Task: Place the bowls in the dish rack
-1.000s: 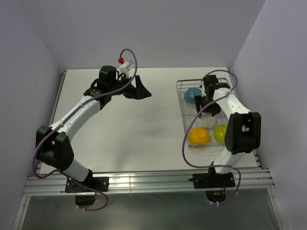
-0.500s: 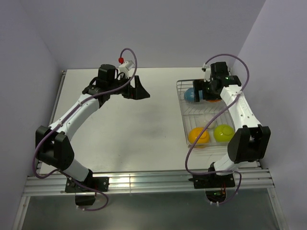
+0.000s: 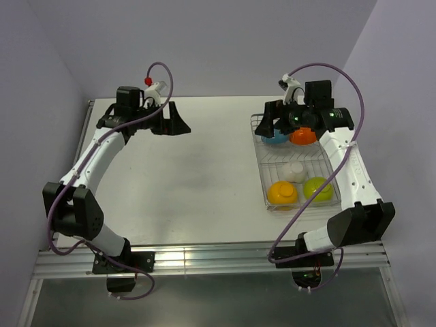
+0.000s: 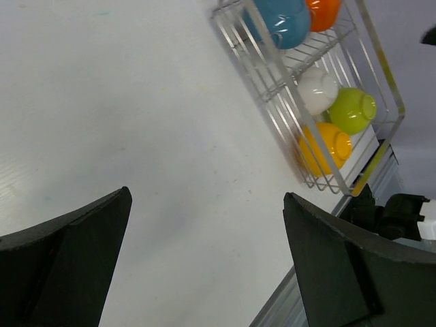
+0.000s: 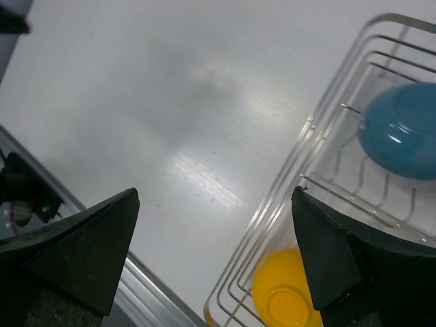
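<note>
The silver wire dish rack [image 3: 259, 163] stands at the right of the table. In it lie a blue bowl [image 3: 274, 137], an orange bowl [image 3: 302, 136], a white bowl [image 3: 294, 172], a yellow-orange bowl [image 3: 281, 193] and a lime-green bowl [image 3: 317, 189]. My right gripper [image 3: 271, 121] is open and empty, above the rack's far left corner. Its wrist view shows the blue bowl [image 5: 402, 129], the yellow-orange bowl [image 5: 283, 300] and the rack's rim [image 5: 300, 160]. My left gripper [image 3: 170, 124] is open and empty over the far left table. The floral dish is out of view.
The left wrist view shows the rack [image 4: 261, 95] with its bowls at the upper right and bare white table under the left gripper [image 4: 206, 196]. Purple walls close in the table at the back and both sides. A metal rail [image 3: 204, 255] runs along the near edge.
The right gripper has risen from the middle of the rack and moved to its far end. The orange bowl now lies beside the blue one. The left arm has swung left.
</note>
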